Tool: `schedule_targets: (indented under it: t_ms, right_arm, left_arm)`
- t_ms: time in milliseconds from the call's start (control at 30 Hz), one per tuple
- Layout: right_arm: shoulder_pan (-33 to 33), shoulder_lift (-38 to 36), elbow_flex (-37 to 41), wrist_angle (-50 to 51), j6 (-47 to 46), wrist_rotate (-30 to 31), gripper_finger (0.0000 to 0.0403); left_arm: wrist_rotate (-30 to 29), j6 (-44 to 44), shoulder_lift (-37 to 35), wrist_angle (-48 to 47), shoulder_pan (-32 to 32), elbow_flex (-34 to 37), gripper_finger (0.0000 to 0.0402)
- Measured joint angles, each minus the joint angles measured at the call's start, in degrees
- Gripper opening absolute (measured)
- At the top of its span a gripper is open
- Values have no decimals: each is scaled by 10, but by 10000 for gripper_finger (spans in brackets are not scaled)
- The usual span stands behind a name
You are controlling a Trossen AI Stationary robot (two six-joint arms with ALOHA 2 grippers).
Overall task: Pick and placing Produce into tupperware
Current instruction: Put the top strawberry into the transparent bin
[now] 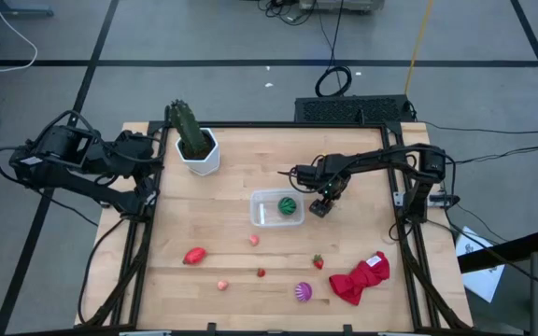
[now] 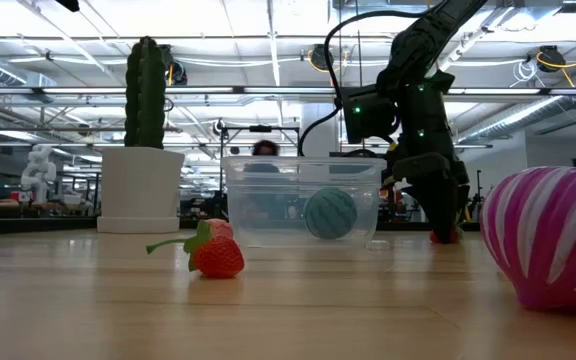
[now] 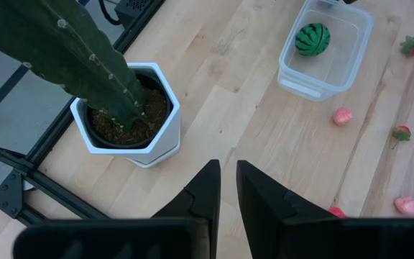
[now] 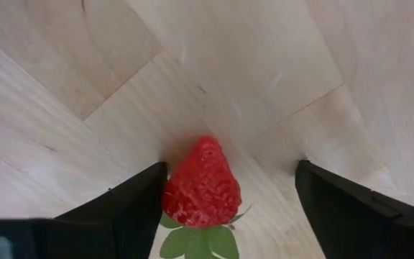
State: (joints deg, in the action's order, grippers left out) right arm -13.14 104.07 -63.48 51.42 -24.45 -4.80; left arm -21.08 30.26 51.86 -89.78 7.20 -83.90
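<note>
On the wooden tabletop [image 1: 241, 159] I see only the green ball [image 1: 289, 205] in the tub [image 1: 261, 213], while my right claw [image 4: 228, 198] straddles a strawberry [image 4: 201, 183] beside it, fingers apart, not yet gripping; other produce waits.

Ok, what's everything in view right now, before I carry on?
clear plastic rectangular tub: 1, clear, table centre
green striped toy ball: 1, green, inside tub
toy strawberries: 3, red, two left of cloth, one between right gripper's fingers
red pepper-like piece: 1, red, left of the pink bits
pink bits: 2, pink, near tub
purple striped piece: 1, purple, beside cloth
red cloth: 1, red, right corner
cactus in white hexagonal pot: 1, green, left corner
right gripper: open, beside tub
left gripper: slightly open, by pot
</note>
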Motion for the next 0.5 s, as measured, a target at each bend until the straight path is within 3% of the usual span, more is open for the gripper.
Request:
schedule_targets:
  t_ms: [500]
  right_arm:
    - [0,-15,1,6,-1,1,191]
  left_arm:
    - [0,0,0,0,0,0,51]
